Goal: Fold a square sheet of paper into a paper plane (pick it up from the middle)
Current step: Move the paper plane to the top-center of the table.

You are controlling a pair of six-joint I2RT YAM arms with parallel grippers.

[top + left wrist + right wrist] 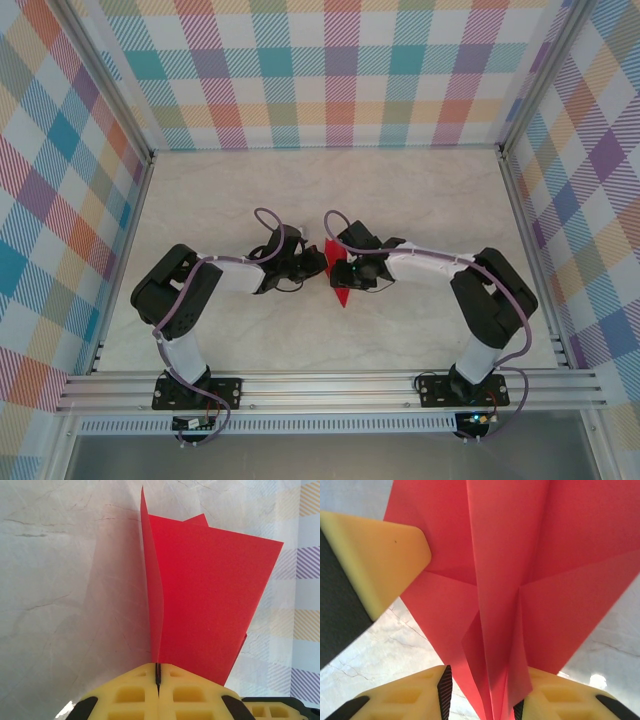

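Top external view: plaid walls (340, 70) in pastel checks enclose three sides of a pale, marble-patterned table (250, 190), with a metal rail (330, 385) along its near edge. Two black-and-white arms rise from that rail. The left arm (185, 300) and right arm (490, 295) each bend at the elbow out toward their own side wall. Their forearms then reach inward, so the wrists meet near the table's middle. The left end effector (313, 263) and right end effector (347, 272) face each other, just beside one another. The red paper plane (340, 293) sits between them, its point aimed toward the near rail.

Left wrist view: the left end effector's yellow fingers (130, 695) are pressed together, pinching the paper's lower edge, and the folded layers stand upright above them.

Right wrist view: the right end effector's jaws sit a little apart, straddling the plane's centre ridge. Whether they press it cannot be told.
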